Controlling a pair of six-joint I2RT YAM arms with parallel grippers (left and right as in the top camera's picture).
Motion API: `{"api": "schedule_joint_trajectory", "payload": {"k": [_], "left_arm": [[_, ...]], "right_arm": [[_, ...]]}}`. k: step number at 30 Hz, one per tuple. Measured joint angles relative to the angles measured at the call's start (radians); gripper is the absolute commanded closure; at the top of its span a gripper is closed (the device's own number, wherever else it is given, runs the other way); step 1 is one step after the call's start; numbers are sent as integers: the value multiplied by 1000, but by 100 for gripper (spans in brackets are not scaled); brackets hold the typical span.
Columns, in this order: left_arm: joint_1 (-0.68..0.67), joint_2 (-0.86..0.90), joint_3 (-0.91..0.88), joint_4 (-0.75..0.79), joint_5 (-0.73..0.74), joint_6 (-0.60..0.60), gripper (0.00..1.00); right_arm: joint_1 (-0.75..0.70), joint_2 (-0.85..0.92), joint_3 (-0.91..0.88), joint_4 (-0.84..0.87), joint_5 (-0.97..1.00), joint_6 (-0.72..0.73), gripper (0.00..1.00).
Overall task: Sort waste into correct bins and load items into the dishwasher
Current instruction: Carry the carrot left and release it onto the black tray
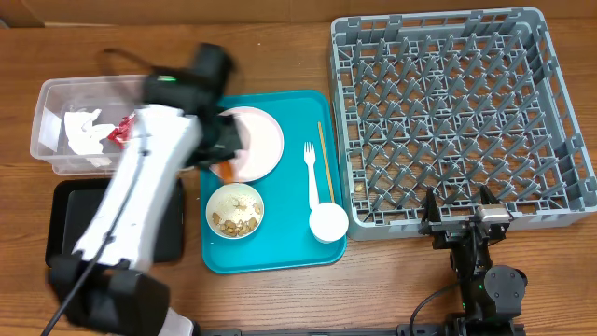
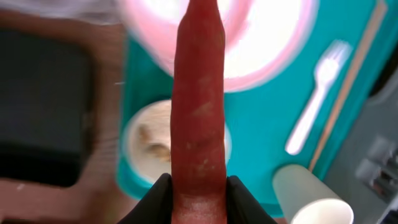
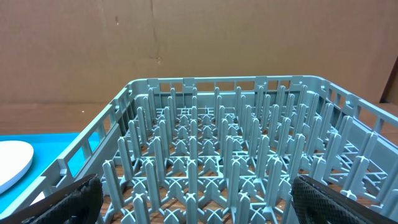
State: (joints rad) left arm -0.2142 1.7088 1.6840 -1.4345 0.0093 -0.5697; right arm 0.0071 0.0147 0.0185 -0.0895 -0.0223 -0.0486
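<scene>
Your wooden table (image 1: 270, 47) carries four things directly. At the far left stands the clear tub (image 1: 45, 131), and the flat black tray (image 1: 65, 213) lies just in front of it, on the side nearer the arms. The teal tray (image 1: 284, 215) lies in the middle, close beside both. On the right you have the big grey dish rack (image 1: 343, 121), hard against the teal tray's right edge; whether they touch cannot be told.

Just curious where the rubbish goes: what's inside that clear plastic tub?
Crumpled white napkins and a red wrapper lie in the clear tub. Its right end is hidden by the left arm.
</scene>
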Motion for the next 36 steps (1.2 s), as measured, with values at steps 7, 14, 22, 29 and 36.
{"api": "schedule_joint_trajectory", "payload": {"k": [7, 14, 22, 29, 36], "left_arm": [[343, -126, 0, -55, -11, 0, 96], [591, -217, -1, -40, -17, -15, 96], [736, -241, -131, 58, -16, -47, 96], [837, -238, -405, 204, 17, -85, 96], [939, -239, -640, 397, 51, -100, 96]], "right_arm": [[0, 0, 0, 0, 0, 0, 0], [0, 0, 0, 0, 0, 0, 0], [0, 0, 0, 0, 0, 0, 0], [0, 0, 0, 0, 0, 0, 0], [0, 0, 0, 0, 0, 0, 0]]}}
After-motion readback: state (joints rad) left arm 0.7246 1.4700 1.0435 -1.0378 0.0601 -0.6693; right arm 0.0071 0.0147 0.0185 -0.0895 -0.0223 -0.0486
